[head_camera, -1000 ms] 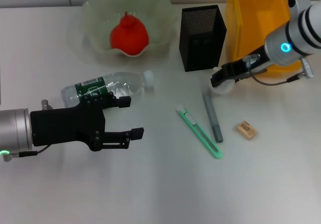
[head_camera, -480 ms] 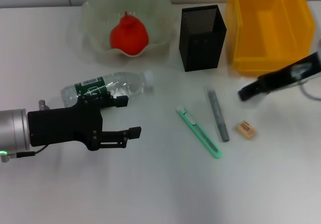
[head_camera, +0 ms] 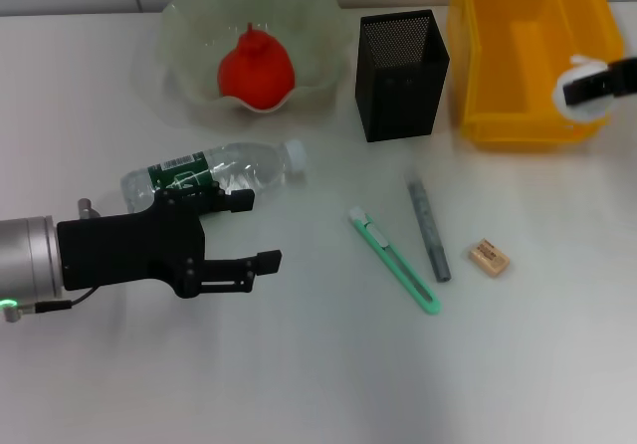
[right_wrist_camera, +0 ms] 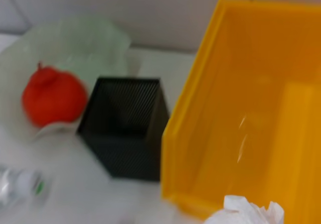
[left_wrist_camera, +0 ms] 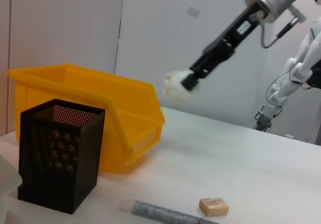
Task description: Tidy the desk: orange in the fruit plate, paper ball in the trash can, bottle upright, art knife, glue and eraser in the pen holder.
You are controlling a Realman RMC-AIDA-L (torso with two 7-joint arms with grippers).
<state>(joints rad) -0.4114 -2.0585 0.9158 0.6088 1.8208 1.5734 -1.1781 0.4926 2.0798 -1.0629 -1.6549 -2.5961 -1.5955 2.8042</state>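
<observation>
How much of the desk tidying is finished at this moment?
Done: the orange lies in the fruit plate. In hand: the right tool holds the paper ball over the yellow bin. Left: bottle lying flat by the left tool; art knife, glue, eraser outside the pen holder.

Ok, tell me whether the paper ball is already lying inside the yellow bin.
No. In the left wrist view the paper ball is held in the right gripper in the air, beside the yellow bin, not resting in it.
</observation>
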